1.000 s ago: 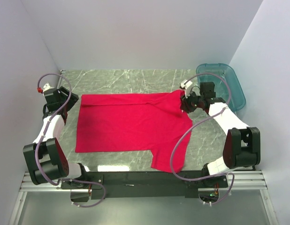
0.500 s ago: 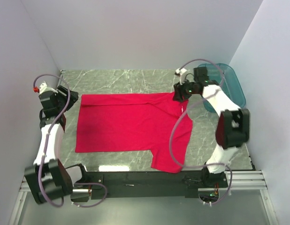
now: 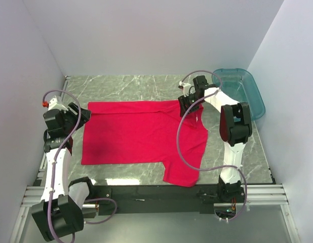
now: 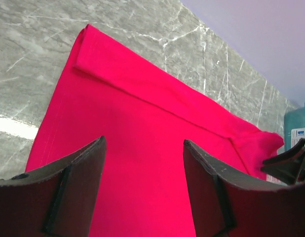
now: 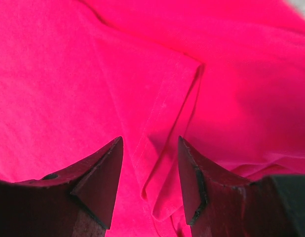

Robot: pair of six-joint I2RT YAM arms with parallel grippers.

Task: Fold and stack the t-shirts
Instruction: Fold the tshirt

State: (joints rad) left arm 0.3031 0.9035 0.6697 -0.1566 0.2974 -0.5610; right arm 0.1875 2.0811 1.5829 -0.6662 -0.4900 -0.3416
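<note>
The left gripper [image 3: 81, 114] gapes empty at ten o'clock of the t-shirt [image 3: 136, 134], while the right gripper [image 3: 186, 107] hangs half-open, gripping nothing, over its two o'clock fold.

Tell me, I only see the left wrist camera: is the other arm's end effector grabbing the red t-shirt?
Observer: No. The right wrist view shows the right end effector open, hovering over a fold in the red t-shirt.
Operator: Is the shirt all flat?
Observer: From above, its right part stretches toward the near edge as a long flap.
Operator: What's that blue thing?
Observer: A teal plastic tub in the far right corner.
</note>
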